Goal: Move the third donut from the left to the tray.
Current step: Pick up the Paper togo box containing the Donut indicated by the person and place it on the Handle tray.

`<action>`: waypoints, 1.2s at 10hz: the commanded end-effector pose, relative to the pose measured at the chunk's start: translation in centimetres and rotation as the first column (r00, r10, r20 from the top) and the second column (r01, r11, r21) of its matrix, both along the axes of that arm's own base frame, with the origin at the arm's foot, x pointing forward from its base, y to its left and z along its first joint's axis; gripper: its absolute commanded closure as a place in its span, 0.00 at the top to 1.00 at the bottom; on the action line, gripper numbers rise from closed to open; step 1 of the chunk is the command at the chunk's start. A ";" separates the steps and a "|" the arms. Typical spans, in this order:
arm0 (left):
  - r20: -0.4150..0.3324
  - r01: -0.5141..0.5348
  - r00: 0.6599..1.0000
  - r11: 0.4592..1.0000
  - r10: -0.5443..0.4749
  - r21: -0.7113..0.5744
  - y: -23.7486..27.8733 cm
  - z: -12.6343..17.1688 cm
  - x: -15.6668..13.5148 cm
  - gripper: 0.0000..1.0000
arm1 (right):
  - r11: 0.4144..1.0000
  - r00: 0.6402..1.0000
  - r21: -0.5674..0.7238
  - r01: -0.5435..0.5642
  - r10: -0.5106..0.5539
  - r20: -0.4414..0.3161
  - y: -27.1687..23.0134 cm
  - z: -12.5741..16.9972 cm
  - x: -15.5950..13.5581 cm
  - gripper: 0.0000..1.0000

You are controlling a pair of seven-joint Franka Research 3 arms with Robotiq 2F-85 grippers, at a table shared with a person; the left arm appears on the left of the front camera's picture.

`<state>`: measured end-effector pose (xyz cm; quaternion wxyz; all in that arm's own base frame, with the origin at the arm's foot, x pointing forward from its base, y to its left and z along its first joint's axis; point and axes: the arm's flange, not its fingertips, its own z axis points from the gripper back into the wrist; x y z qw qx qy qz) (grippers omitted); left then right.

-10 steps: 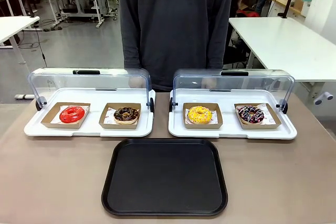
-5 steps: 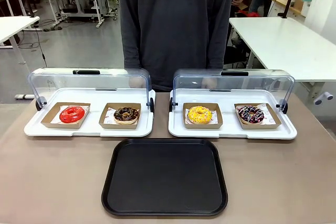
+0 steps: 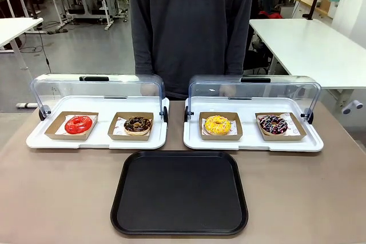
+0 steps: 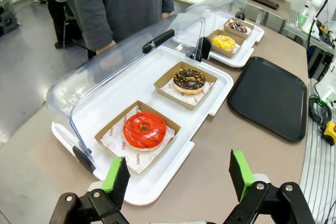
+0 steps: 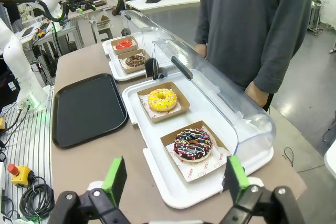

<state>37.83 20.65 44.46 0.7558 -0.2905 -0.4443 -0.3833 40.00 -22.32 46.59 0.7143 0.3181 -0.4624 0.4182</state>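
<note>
Yellow-iced, the third donut (image 3: 218, 124) lies on the right-hand white tray (image 3: 251, 143), just behind the black tray (image 3: 179, 194). Red print on the paper liners (image 4: 118, 141) reads "YUMMY". Nothing has moved since earlier. Four donuts (image 3: 78, 124) lie on two white trays. The left gripper (image 4: 178, 174) and right gripper (image 5: 174, 178) both gape wide, empty.

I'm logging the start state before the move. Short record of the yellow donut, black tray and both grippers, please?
yellow donut: in its cardboard holder on the right white tray, third from left
black tray: nearer the robot than the donuts, yellow donut not yet on it
left gripper: open, holding nothing
right gripper: open, holding nothing
</note>
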 end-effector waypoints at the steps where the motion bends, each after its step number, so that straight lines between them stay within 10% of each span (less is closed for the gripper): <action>1: 0.006 0.009 1.000 1.000 -0.009 -0.003 0.1 0.2 0.1 1.00 | 1.000 1.000 0.003 -0.008 0.008 0.009 0.0 0.1 -0.1 1.00; 12: 0.006 0.009 1.000 1.000 -0.009 -0.003 0.1 0.2 0.1 1.00 | 1.000 1.000 0.003 -0.008 0.008 0.009 0.0 0.1 -0.1 1.00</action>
